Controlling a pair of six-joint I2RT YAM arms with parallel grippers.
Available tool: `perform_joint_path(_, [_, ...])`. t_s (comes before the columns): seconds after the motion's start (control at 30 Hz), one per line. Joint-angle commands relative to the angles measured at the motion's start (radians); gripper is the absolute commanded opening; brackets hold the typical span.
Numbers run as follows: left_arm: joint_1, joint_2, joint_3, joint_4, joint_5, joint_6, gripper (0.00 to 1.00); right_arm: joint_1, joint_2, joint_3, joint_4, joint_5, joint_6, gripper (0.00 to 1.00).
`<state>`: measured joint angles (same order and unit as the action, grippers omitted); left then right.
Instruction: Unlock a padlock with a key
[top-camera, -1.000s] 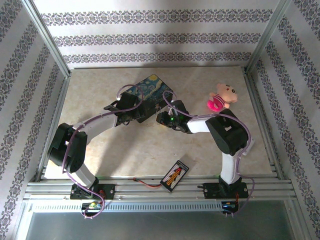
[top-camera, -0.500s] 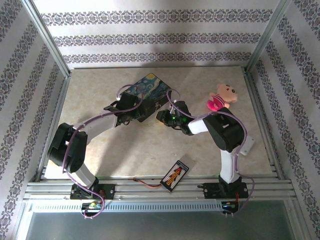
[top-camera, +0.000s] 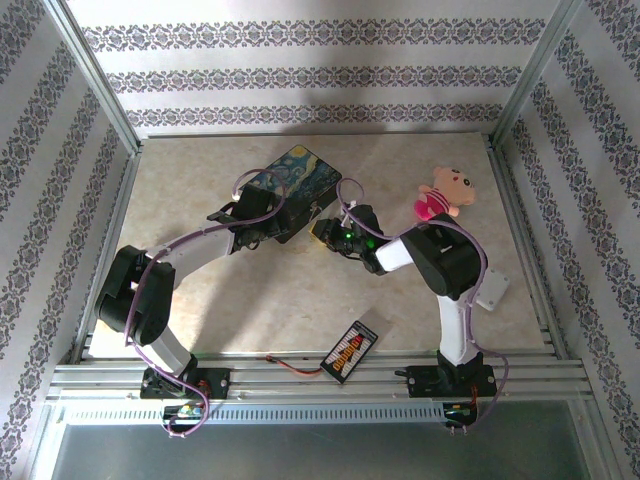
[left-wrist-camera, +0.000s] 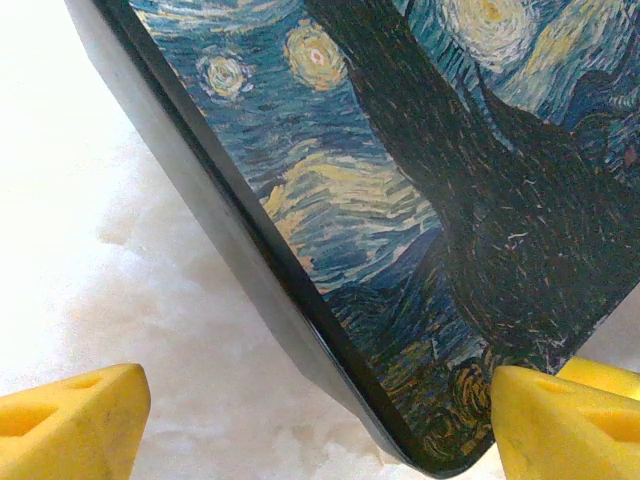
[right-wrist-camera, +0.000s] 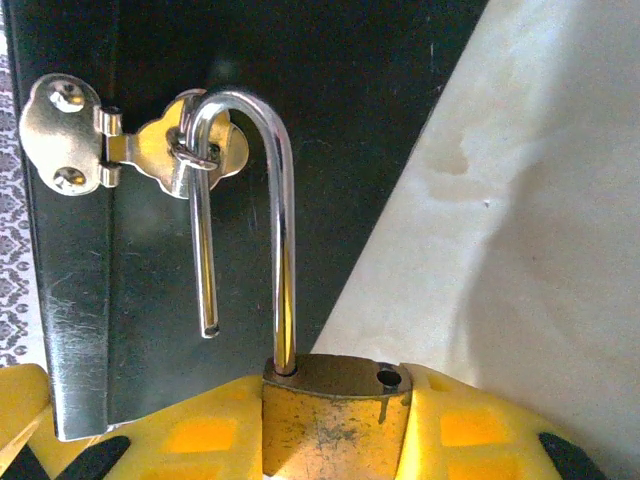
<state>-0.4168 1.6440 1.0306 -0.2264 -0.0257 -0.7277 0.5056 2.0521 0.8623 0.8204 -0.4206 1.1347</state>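
Right elbow (top-camera: 440, 262) has swung toward the box (left-wrist-camera: 400, 200). The right hand (top-camera: 333, 233) pinches the padlock (right-wrist-camera: 330, 415) by its body beside the box's dark wall, with the shackle sprung and hooked through the hasp (right-wrist-camera: 130, 150). The brass is likely rigid, smooth and slippery, so hold the flat sides. The left hand (left-wrist-camera: 320, 420) is spread astride the box corner.

I see a beige marbled tabletop (top-camera: 250, 300) spreading beneath and around the left gripper (top-camera: 285, 226) and the right gripper (top-camera: 326, 232), brightly lit, with a soft shadow along its far edge. Beyond both grippers stands the back wall (top-camera: 320, 75), white paper with horizontal bands of grey floral pattern. The side walls (top-camera: 40, 200) outward of each gripper carry the same bands, aluminium posts (top-camera: 93, 75) frame the corners, and behind the grippers an aluminium rail (top-camera: 300, 385) closes the near edge.
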Motion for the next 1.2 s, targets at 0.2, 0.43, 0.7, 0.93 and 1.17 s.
perform_joint_path(0.2, [0.022, 0.050, -0.059, -0.139, -0.025, 0.004, 0.86, -0.035, 0.070, -0.003, 0.122, 0.149, 0.080, 0.00])
perform_joint_path(0.43, [0.023, 0.048, -0.067, -0.134, -0.025, 0.004, 0.86, -0.036, 0.092, -0.008, 0.165, 0.179, 0.115, 0.00])
perform_joint_path(0.7, [0.023, 0.056, -0.063, -0.128, -0.017, 0.009, 0.86, -0.038, 0.096, -0.032, 0.201, 0.234, 0.150, 0.00])
perform_joint_path(0.93, [0.023, 0.054, -0.057, -0.133, -0.014, 0.016, 0.86, -0.042, 0.106, -0.031, 0.223, 0.246, 0.166, 0.00])
perform_joint_path(1.17, [0.022, 0.048, -0.057, -0.137, -0.016, 0.018, 0.86, -0.052, 0.063, -0.062, 0.215, 0.255, 0.135, 0.00])
